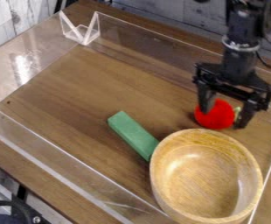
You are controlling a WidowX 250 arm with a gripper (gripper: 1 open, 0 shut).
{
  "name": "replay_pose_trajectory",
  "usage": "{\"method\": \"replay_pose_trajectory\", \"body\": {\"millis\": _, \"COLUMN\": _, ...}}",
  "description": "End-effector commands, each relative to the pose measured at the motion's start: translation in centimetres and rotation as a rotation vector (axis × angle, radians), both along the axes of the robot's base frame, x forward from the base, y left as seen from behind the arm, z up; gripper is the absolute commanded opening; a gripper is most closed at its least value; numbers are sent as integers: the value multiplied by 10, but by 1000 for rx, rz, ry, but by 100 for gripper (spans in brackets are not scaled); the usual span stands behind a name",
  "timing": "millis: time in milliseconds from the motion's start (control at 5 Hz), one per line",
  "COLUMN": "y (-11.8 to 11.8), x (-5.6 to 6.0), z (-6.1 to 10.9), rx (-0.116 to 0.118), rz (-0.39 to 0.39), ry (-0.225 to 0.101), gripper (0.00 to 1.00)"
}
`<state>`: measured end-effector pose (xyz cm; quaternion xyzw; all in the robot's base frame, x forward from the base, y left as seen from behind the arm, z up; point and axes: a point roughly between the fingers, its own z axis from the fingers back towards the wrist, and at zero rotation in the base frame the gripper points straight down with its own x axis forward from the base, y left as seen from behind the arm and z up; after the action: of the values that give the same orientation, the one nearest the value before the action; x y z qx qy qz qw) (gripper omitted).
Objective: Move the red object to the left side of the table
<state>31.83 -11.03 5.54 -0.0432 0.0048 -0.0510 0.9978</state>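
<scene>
The red object, a small round toy fruit, lies on the table at the right, just beyond the wooden bowl's rim. My gripper hangs pointing down right over it, open, with one dark finger on either side of the fruit. The fingers hide part of the fruit. I cannot tell whether they touch it.
A large round wooden bowl fills the near right corner. A flat green block lies left of the bowl. Low clear plastic walls edge the table, with a clear stand at the far left.
</scene>
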Motion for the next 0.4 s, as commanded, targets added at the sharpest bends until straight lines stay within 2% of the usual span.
{"method": "replay_pose_trajectory", "body": {"millis": 0, "y": -2, "x": 11, "z": 15, "rx": 2, "rz": -5, "ry": -82, "gripper": 100}}
{"method": "replay_pose_trajectory", "body": {"millis": 200, "y": 0, "x": 10, "z": 13, "rx": 9, "rz": 16, "ry": -92, "gripper": 100}}
